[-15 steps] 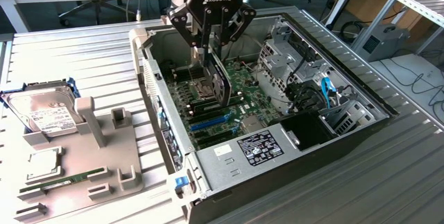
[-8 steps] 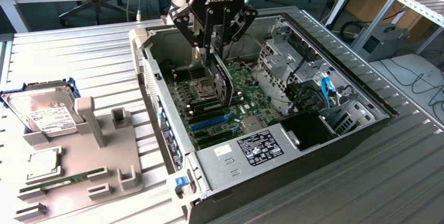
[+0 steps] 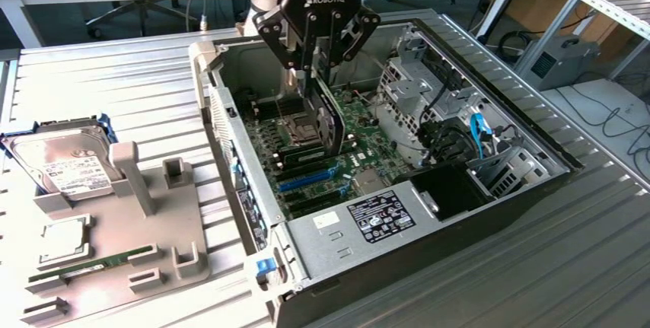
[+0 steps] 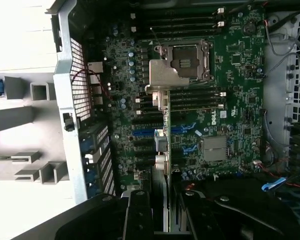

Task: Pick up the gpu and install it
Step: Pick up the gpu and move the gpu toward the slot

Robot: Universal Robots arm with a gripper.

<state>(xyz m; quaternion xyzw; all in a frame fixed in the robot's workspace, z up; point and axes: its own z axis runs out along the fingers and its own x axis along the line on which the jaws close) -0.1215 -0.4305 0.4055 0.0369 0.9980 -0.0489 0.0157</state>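
The gpu (image 3: 327, 122) hangs edge-down inside the open computer case (image 3: 528, 145), a thin black card just above the green motherboard (image 3: 371, 141). My gripper (image 3: 313, 68) is shut on its upper edge, directly over the board. In the wrist view the gpu (image 4: 165, 150) appears edge-on, running from between my fingers (image 4: 138, 215) toward its silver end bracket (image 4: 162, 75), which lies in front of the CPU socket (image 4: 187, 57). Blue expansion slots (image 4: 140, 133) sit beside the card's line. Whether the card touches the board I cannot tell.
On the exterior view's left, a grey parts holder (image 3: 127, 244) carries a silver hard drive (image 3: 63, 162), a CPU (image 3: 64, 241) and a green RAM stick (image 3: 93, 262). Inside the case are the power supply (image 3: 378, 214) and the drive cage (image 3: 415, 88) with cables.
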